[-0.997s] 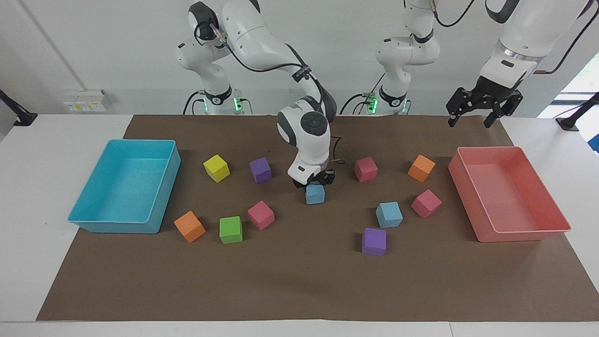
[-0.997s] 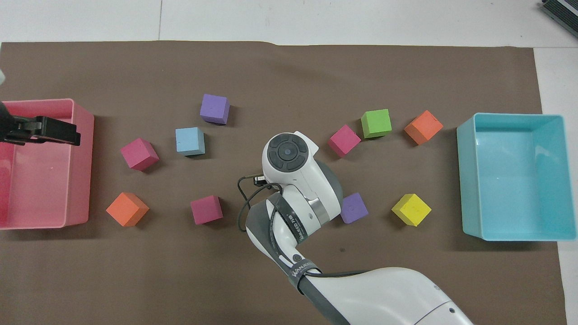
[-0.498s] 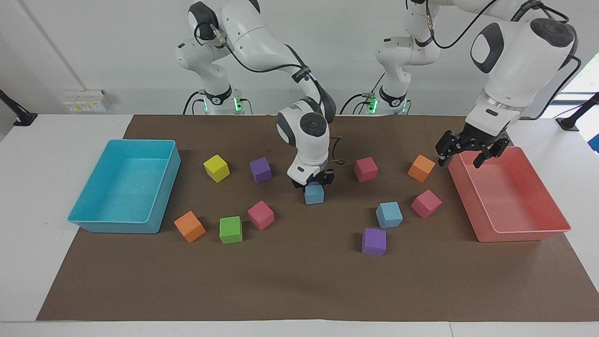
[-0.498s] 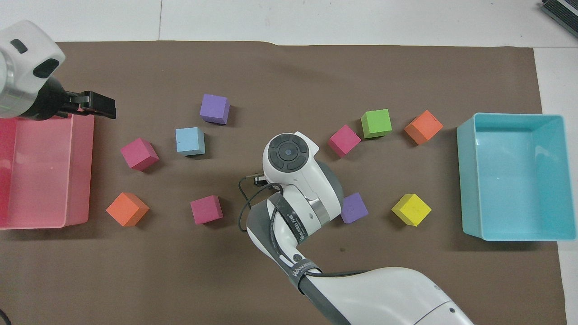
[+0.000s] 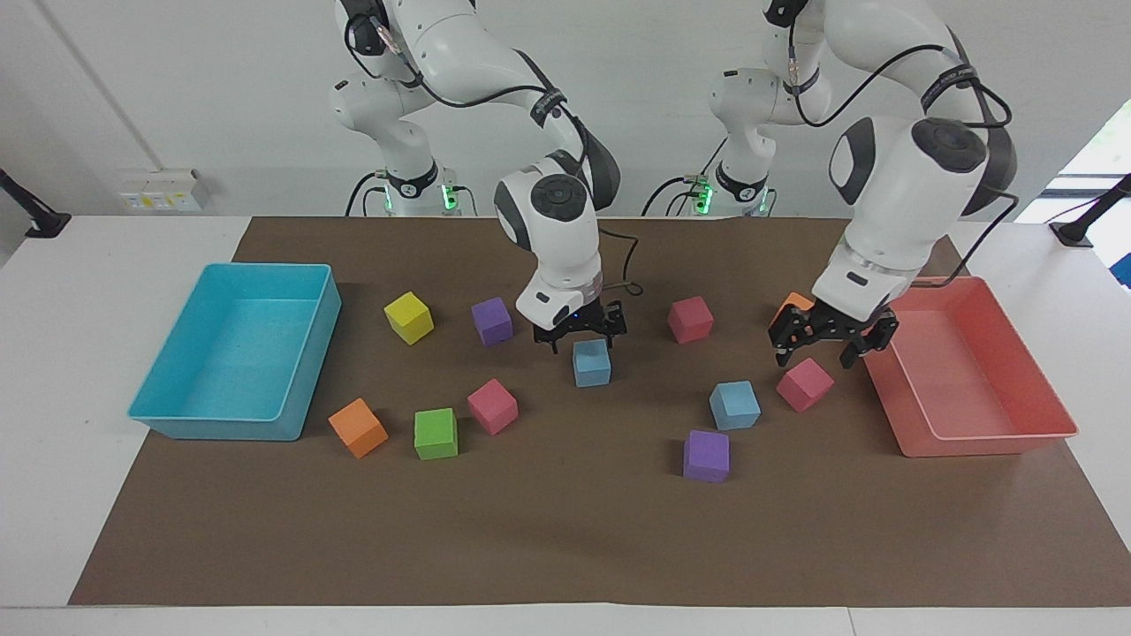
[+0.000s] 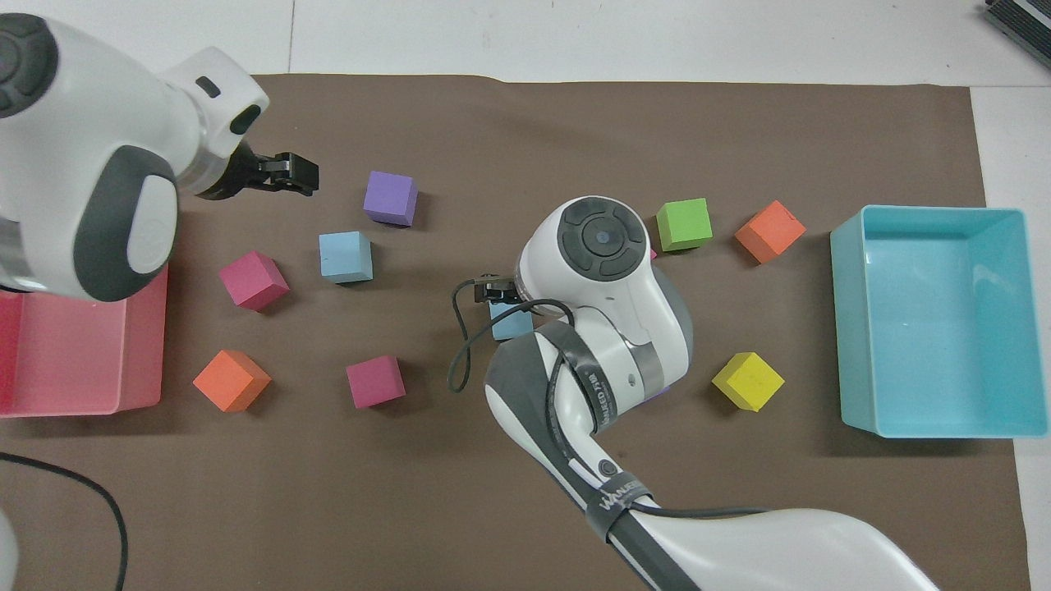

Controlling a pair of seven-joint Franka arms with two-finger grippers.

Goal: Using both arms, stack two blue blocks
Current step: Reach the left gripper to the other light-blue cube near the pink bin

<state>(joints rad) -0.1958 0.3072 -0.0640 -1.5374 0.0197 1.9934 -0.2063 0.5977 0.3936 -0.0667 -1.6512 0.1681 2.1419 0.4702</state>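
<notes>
One blue block sits on the brown mat mid-table; in the overhead view the right arm partly covers it. My right gripper is open just above it, fingers spread wider than the block. The second blue block lies free toward the left arm's end, beside a purple cube. My left gripper is open and empty in the air, over a pink cube next to that block.
A turquoise tray stands at the right arm's end, a pink tray at the left arm's end. Yellow, purple, pink, green and orange cubes lie scattered around.
My right gripper has lifted off the blue block and spread its fingers. My left arm has swung down from over the pink tray to above the cubes beside it.
</notes>
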